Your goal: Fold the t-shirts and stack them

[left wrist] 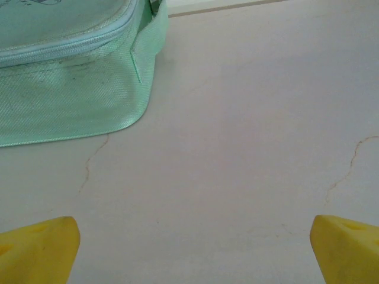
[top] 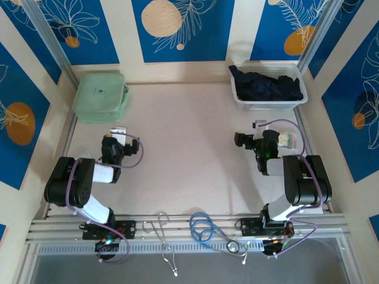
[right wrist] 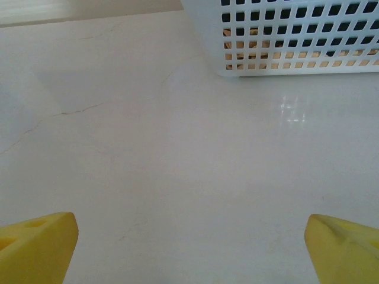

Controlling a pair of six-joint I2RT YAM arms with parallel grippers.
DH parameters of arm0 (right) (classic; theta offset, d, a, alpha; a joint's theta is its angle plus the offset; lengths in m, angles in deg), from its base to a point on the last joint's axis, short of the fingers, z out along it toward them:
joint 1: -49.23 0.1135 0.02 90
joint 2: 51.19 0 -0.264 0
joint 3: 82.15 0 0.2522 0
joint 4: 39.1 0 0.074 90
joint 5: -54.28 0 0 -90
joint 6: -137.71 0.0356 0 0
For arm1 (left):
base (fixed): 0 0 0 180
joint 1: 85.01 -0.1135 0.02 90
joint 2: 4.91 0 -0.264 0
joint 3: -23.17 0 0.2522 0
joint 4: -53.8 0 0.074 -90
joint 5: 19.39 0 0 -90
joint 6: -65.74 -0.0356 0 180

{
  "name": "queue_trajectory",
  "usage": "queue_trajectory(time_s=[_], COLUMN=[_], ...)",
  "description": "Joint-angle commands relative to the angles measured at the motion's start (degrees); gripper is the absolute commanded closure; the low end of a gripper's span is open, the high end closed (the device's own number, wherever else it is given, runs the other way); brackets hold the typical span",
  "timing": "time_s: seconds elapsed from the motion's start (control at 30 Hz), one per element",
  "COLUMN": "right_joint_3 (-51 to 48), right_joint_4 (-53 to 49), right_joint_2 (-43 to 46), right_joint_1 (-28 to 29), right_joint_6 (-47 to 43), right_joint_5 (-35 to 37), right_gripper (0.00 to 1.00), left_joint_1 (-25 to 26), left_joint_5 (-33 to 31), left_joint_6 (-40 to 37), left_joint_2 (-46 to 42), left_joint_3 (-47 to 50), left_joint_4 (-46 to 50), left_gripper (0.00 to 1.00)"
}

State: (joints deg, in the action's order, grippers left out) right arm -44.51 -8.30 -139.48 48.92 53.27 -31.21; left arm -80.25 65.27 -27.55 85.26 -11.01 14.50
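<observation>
The t-shirts lie as a crumpled dark navy heap inside the white lattice basket at the back right of the table. Through the basket's upper holes the right wrist view shows dark cloth. My right gripper sits low over the bare table a little in front of the basket, open, with nothing between its yellow fingertips. On the left side my left gripper is also open, its yellow fingertips wide apart over the bare tabletop.
A mint-green zip case stands at the back left, just ahead of the left gripper; its corner is close. Blue and white cables lie along the near rail. Patterned walls enclose the table on three sides.
</observation>
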Motion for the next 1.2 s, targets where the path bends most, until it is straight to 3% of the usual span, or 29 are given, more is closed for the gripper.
queue_trajectory(time_s=[0.0, 0.83, 0.9, 0.97, 1.07, 1.17], right_joint_3=[0.2, -0.2, 2.1, 7.3, 14.9, 22.8], right_joint_4=[1.3, 1.9, -4.3, -17.3, -31.7, -44.4], right_joint_2=[1.1, 1.4, 4.1, 8.3, 11.6, 13.3], right_joint_1=[0.3, -0.6, -0.3, -0.1, 0.4, 0.8], right_joint_6=[0.5, 1.1, 2.0, 1.9, 2.9, 5.3], right_joint_5=[0.6, -1.0, 2.1, 4.2, 8.0, 8.7], right_gripper=[0.01, 0.0, 0.0, 0.03, 0.03, 0.03], left_joint_1=[-0.4, -0.4, -0.3, -0.1, 0.6, 0.6], left_joint_5=[1.4, 1.3, 0.2, -2.4, -11.0, -15.2], left_joint_6=[0.6, 0.6, 0.5, 1.2, 4.3, 11.7], left_joint_2=[-0.5, -0.6, -2.1, -7.5, -16.3, -22.7], left_joint_3=[-1.0, -0.9, -0.4, -0.9, -5.3, -12.6], left_joint_4=[-0.9, -1.1, -1.3, 4.2, 18.7, 36.7], left_gripper=[0.01, 0.01, 0.01, 0.01, 0.01, 0.01])
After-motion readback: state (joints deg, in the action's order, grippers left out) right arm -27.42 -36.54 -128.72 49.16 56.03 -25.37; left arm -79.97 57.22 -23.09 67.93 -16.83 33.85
